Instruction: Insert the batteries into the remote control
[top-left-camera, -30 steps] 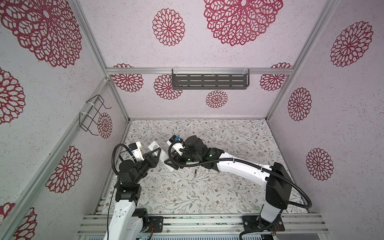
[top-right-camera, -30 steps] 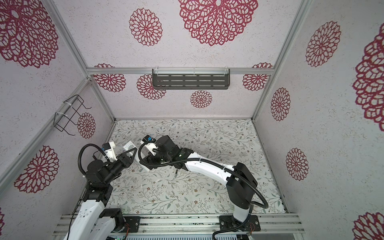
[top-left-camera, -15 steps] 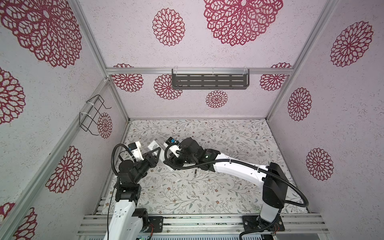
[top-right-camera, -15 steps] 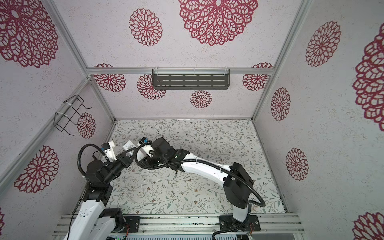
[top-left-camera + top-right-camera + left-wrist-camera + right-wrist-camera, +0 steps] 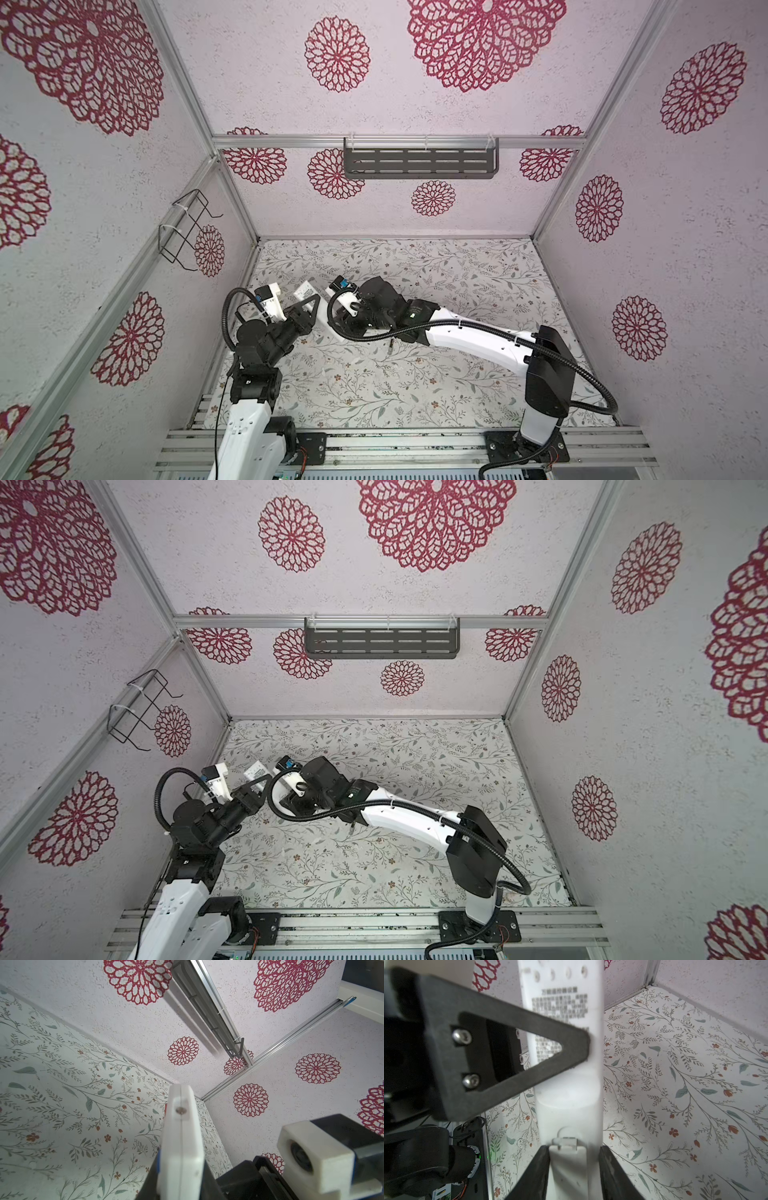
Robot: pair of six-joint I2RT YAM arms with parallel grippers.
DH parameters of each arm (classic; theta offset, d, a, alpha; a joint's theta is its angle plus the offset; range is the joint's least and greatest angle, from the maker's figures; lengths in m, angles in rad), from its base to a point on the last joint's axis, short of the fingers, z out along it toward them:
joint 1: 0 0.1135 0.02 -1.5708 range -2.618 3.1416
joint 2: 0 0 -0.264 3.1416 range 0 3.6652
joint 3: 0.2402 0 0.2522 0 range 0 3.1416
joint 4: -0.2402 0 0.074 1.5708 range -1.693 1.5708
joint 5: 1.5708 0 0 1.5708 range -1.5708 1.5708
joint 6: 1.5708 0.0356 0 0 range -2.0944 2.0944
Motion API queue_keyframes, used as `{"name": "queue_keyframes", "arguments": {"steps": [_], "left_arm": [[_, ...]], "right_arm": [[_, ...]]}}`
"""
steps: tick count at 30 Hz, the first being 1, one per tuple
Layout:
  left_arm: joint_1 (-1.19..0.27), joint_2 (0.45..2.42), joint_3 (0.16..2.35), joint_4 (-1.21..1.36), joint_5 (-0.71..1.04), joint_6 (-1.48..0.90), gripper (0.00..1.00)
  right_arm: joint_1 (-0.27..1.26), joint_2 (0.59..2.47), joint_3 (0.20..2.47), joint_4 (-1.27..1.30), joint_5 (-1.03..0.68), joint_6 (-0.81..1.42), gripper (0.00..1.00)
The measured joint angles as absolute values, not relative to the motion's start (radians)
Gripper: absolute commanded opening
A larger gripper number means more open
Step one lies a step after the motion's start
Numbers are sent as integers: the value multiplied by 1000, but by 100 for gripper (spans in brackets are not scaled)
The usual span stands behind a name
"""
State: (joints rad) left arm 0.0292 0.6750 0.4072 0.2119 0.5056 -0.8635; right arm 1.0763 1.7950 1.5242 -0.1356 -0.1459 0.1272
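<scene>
Left gripper pinching remote control mid-body | left wrist view: only its narrow edge; right wrist view: its printed label face | right gripper — fingers closing on both edges of its latch end, hidden in both top views | dark speck right of it — too small to identify.

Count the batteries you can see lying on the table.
1. What looks like a battery lies on the table, close beside the right arm. Another may be hidden under the arms or inside the remote control.
</scene>
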Motion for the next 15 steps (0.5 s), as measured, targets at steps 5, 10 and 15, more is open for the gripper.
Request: {"name": "queue_keyframes", "arguments": {"steps": [5, 10, 15], "left_arm": [[29, 675, 407, 210, 500, -862, 11], [29, 675, 407, 207, 496, -862, 11], [29, 675, 407, 205, 494, -861, 11]], "right_arm": [[1077, 1795, 1524, -135, -141, 123, 35], [1079, 1795, 1524, -133, -141, 123, 32], [1080, 1795, 1524, -133, -139, 122, 29]]}}
